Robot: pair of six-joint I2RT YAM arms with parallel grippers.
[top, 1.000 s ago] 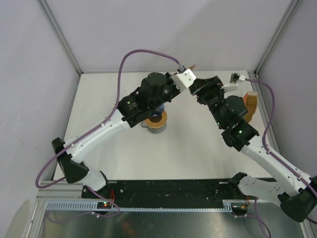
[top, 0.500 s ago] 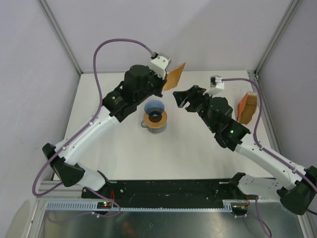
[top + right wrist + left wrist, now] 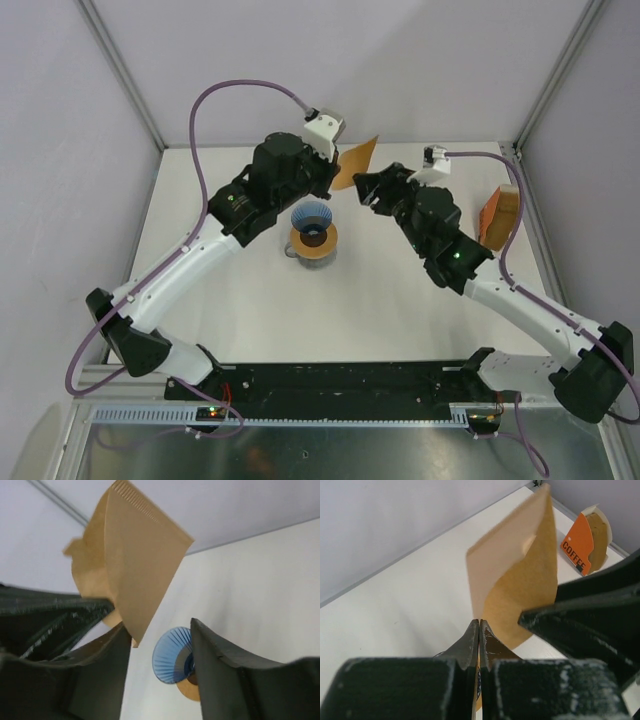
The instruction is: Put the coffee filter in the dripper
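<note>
The left claw (image 3: 479, 626) pinches the coffee filter (image 3: 517, 585) up high, the right claw (image 3: 157, 630) is half open beside it, and the dripper (image 3: 172, 661) is not filled yet.

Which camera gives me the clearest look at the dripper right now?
Top external: the dripper is seen from above, its open mouth in plain view. Right wrist catches it small and partly hidden behind the right end effector. Left wrist does not show it.
</note>
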